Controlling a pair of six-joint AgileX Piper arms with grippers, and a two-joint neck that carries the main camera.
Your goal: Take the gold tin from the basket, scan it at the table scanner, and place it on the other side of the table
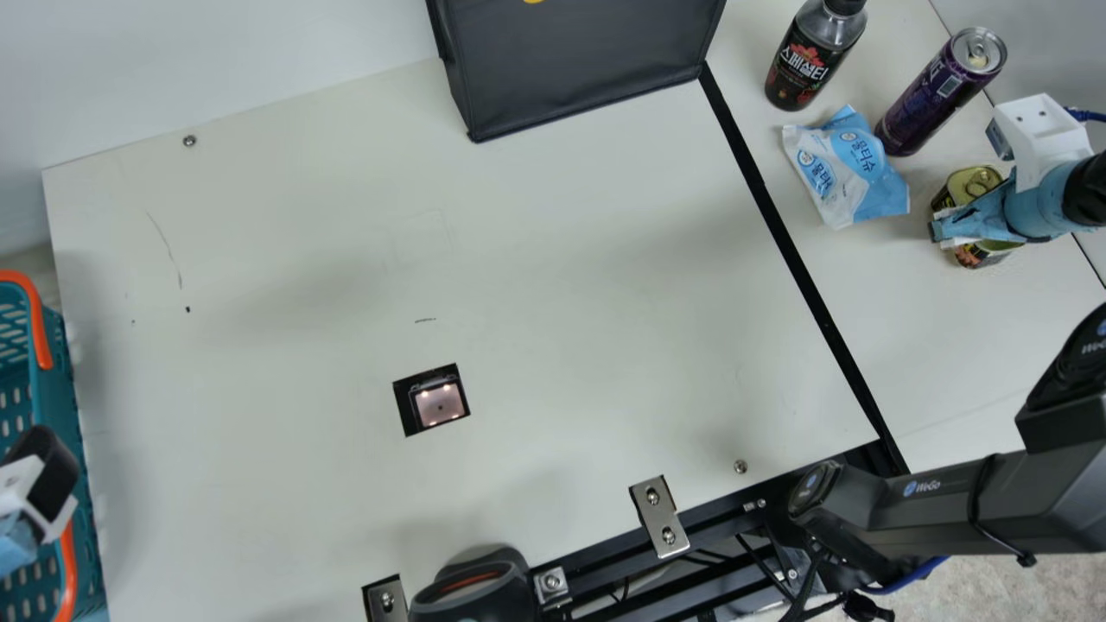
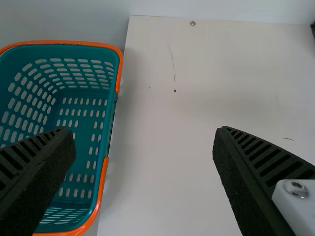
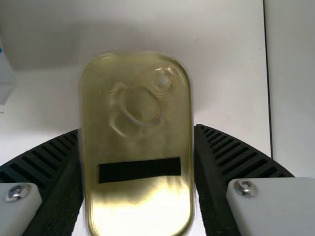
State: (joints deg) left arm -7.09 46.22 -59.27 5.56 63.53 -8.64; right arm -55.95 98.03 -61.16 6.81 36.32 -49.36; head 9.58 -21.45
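Left gripper [image 1: 36, 488]: fingers apart, over the basket [image 1: 38, 333], beside the left edge of the counter [image 1: 285, 363]. Right gripper [image 1: 943, 230]: clamped on the gold tin [image 1: 961, 185], near the right edge; lid up, long axis near-to-far, ring end farthest.

Basket [image 2: 74, 43]: teal, orange-rimmed | gold tin [image 3: 138, 145]: black-banded | packet [image 1: 847, 168]: white, blue

Main view's edges cut off the basket [image 1: 60, 371] and the black bag [image 1: 579, 60]
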